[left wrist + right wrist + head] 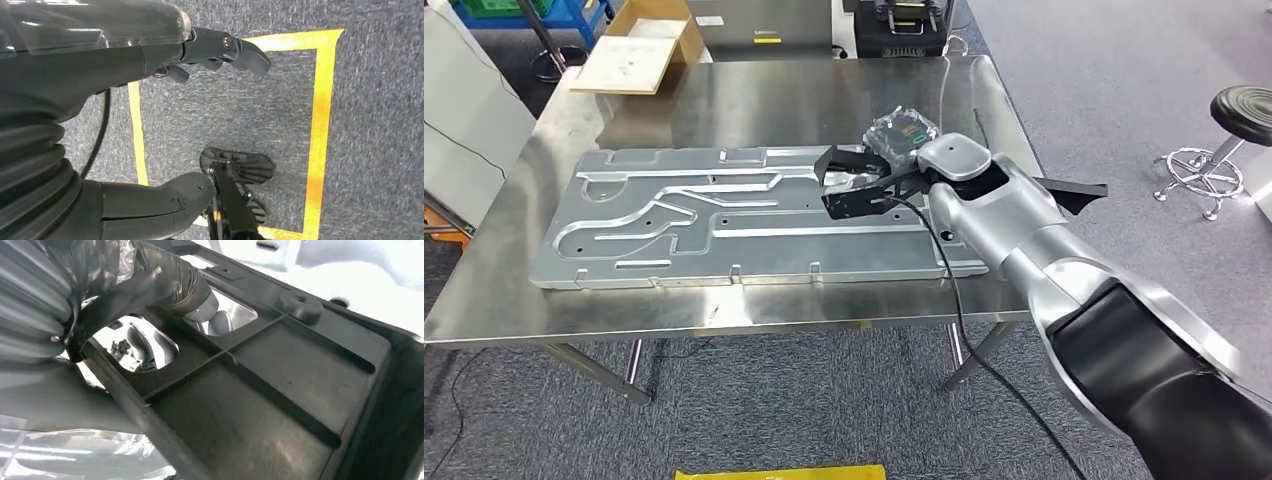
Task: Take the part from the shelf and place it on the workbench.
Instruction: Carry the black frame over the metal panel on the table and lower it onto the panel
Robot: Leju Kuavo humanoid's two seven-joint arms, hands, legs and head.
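A stainless steel worktop (754,100) is standing on grey carpet, seen from above by the robot's head camera. A large stamped metal panel (724,225) is lying flat across most of its surface. The robot's silver right arm is reaching in from the lower right, and its right hand (902,135) is hovering over the right end of the panel. That hand is gripping a black plastic part (856,185), a ribbed, tray-like piece with cut-out openings. One end of the part is sitting over the panel, while a dark tip of it is sticking out behind the arm past the worktop's right edge. In the right wrist view, the dark fingers (175,277) are curling around a bar of the part, with its ribbed underside close to the camera.

The left hand (150,115) is hanging over carpet marked with yellow tape (320,130). Its fingers are spread apart, holding nothing.

Beyond the worktop's far left corner, an open cardboard box (639,45) is resting. A black stool (1229,130) is standing to the right.
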